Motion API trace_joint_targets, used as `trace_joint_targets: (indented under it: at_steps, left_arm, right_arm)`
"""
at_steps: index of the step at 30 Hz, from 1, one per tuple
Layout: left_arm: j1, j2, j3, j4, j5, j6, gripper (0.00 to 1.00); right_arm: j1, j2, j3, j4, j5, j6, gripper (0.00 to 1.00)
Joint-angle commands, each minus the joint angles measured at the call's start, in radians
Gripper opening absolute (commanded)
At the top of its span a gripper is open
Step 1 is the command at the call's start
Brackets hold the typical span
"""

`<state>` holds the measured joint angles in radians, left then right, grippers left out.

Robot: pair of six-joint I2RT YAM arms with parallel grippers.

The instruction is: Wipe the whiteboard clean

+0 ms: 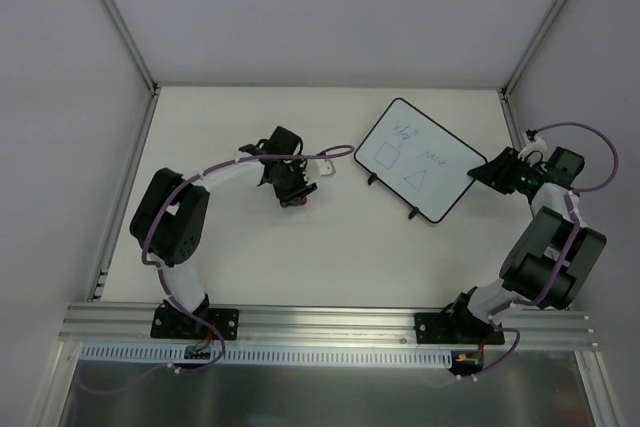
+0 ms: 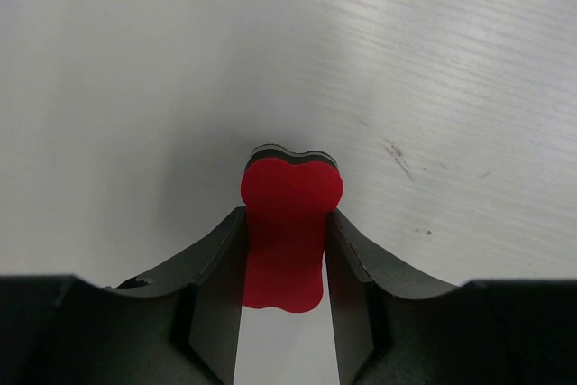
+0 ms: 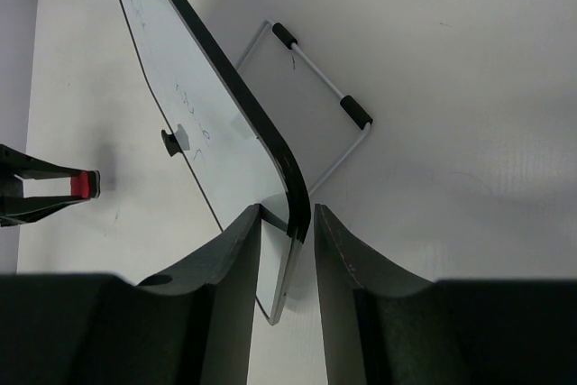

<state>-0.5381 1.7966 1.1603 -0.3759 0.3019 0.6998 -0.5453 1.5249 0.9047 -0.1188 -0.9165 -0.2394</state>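
R gripper — whiteboard rim; L gripper — eraser

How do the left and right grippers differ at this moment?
The left gripper grips a small red eraser; the right gripper clamps a corner of the much larger whiteboard. In the top view, the left gripper sits to the left of the whiteboard, apart from it; the right gripper is at its right corner. Both are closed on something.
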Motion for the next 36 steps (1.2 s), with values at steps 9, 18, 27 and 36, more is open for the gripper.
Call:
trace_joint_targets:
  at_steps: [9,18,27,36]
  left_arm:
    - [-0.022,0.044,0.389,0.0,0.014,-0.345,0.2]
    - [-0.121,0.366,0.896,0.009,-0.137,-0.566,0.19]
    - [-0.158,0.592,1.153,0.037,-0.221,-0.695,0.15]
    - [-0.183,0.658,1.132,0.109,-0.254,-0.75,0.14]
  right_arm:
    - [-0.005,-0.019,-0.012,0.024,0.059,0.032,0.31]
    - [-0.004,-0.008,-0.015,0.038,0.048,0.043,0.31]
    - [-0.005,0.001,-0.012,0.036,0.056,0.038,0.31]
    - [-0.007,0.007,-0.013,0.034,0.054,0.038,0.31]
